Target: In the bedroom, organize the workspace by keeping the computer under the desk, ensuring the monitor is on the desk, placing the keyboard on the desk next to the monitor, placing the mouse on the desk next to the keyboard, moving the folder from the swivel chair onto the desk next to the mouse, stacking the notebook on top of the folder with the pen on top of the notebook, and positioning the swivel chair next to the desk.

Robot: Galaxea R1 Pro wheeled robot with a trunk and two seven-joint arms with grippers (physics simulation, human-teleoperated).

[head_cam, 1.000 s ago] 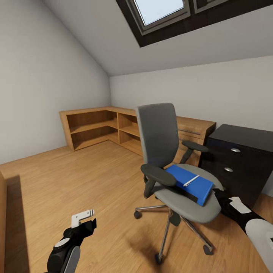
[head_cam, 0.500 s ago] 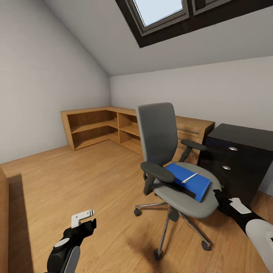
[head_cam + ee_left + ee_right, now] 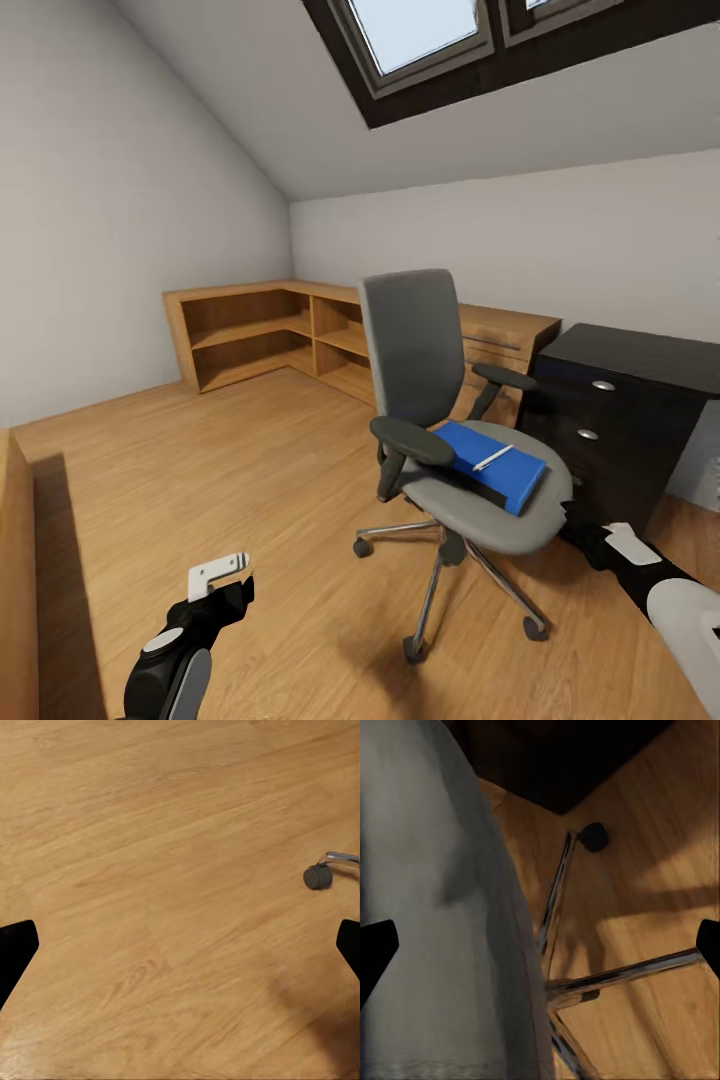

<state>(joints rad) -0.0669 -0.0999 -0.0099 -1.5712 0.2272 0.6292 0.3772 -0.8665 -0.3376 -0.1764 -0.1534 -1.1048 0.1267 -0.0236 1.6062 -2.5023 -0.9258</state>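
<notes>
Folder (image 3: pixel 492 467) lies on our swivel chair (image 3: pixel 455 480) seat, near our right gripper (image 3: pixel 540 945), whose jaws are spread above the seat's edge. Our left gripper (image 3: pixel 222 583), jaws spread, hovers over bare floor (image 3: pixel 250 470).

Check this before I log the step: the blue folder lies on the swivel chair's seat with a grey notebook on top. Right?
Not quite. In the head view the folder does lie on the swivel chair seat, but what rests on it is a thin white pen, not a notebook.
</notes>
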